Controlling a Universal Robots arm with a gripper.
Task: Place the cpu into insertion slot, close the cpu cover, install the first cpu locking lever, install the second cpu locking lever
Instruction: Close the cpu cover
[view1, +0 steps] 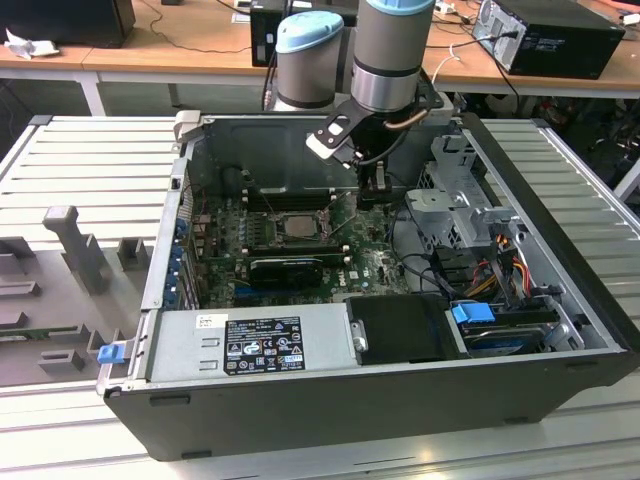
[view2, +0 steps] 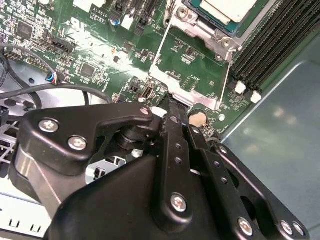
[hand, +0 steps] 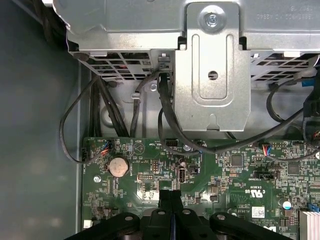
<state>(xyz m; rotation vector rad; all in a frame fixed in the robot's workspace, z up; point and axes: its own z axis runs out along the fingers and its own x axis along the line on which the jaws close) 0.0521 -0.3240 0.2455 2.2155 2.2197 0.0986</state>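
Looks like step 2 of 4, closing the cpu cover (view2: 182, 89). In the second wrist view, shows the cpu (view2: 227, 7) lying face up inside the insertion slot (view2: 215, 34), with step 1 apparently done. Finds the cover swung open off the socket toward the gripper (view2: 171, 111), with green circuit board (view2: 192, 61) visible through its square window. Holds the jaws pressed together on nothing, tips down at the cover's free edge, either touching it or just short of it; cannot tell which. In the exterior view, hangs low inside the open computer case (view1: 380, 405), just to the exterior view's right of the socket. Calls, at a guess, for a steady push on that free edge to fold the frame back over the chip and flat onto the silvery rim, without nudging the cpu. Leaves both locking levers, steps 3 and 4, not yet begun by this reading.
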